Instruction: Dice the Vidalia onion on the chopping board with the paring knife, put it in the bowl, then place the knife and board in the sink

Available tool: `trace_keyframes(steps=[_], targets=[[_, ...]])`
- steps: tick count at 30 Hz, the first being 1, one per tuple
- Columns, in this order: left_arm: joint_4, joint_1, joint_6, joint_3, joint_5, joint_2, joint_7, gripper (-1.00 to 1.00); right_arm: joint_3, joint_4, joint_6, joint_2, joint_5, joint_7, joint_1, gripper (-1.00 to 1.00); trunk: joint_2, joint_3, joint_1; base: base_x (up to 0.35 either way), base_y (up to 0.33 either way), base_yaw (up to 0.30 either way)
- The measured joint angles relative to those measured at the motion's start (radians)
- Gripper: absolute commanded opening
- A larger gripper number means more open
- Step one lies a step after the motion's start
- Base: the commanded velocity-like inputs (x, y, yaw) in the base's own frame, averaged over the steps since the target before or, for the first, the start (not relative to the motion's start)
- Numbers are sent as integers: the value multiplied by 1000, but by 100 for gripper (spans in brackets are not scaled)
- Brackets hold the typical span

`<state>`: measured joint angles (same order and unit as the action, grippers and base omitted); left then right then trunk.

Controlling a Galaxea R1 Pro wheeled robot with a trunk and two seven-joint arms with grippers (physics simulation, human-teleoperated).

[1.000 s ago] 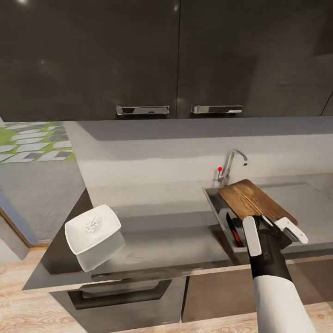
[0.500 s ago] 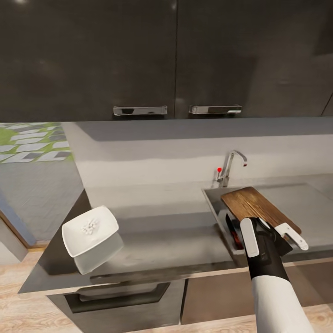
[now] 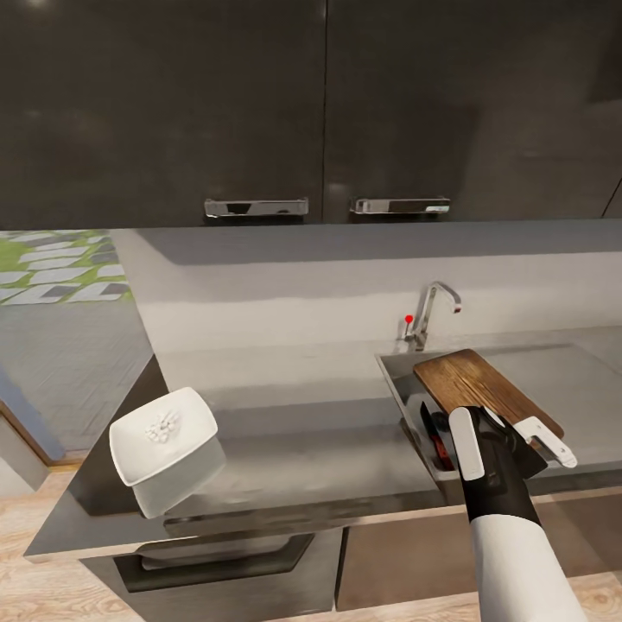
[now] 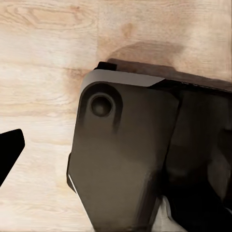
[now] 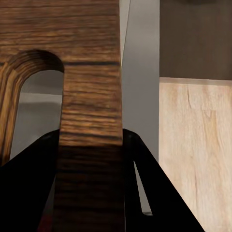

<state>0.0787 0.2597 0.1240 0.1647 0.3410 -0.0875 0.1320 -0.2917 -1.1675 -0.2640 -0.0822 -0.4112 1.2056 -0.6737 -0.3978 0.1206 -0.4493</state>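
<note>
Head view and both wrist views, final stage of the task. The right gripper, its white fingers clenched on the near end beside the slot-shaped handle hole, holds the flat brown wooden chopping board tilted over the rectangular stainless-steel sink; in the right wrist view the same board runs between the dark fingers. The board is judged stiff, fairly light and smooth-faced, so a pinch on one end lets the far end lever downward; the strip by the handle hole is the surest hold. The small red-handled paring knife lies in the basin to the left of the board, in plain view, so its dark blade is easy to make out. The white squarish bowl, holding tiny white cubes of diced onion, sits at the left end of the dark grey glossy table, well apart from the sink. The chrome tap stands behind the basin. The left wrist view shows pale wood-plank floor and a dark robot part; whether the left fingers are released or clenched cannot be told.
</note>
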Motion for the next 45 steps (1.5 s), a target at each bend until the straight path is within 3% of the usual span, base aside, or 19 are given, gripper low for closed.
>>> trace_keyframes(steps=[18,31,38,45], targets=[[0,-13,-2,-1,1,25,-17,100,1,13,0,0,2,-6,0,-100,0,0,0,43,-40,0],[0,-13,-2,-1,1,27,-16,100,5,14,-1,-3,-4,-9,0,-100,0,0,0,81,-107,0],[0,-13,-2,-1,2,27,-16,100,6,14,-3,-4,-2,-71,0,-100,0,0,0,4,-8,0],[0,-13,-2,-1,1,27,-17,100,6,38,-3,-6,-5,-74,0,-100,0,0,0,160,0,0]])
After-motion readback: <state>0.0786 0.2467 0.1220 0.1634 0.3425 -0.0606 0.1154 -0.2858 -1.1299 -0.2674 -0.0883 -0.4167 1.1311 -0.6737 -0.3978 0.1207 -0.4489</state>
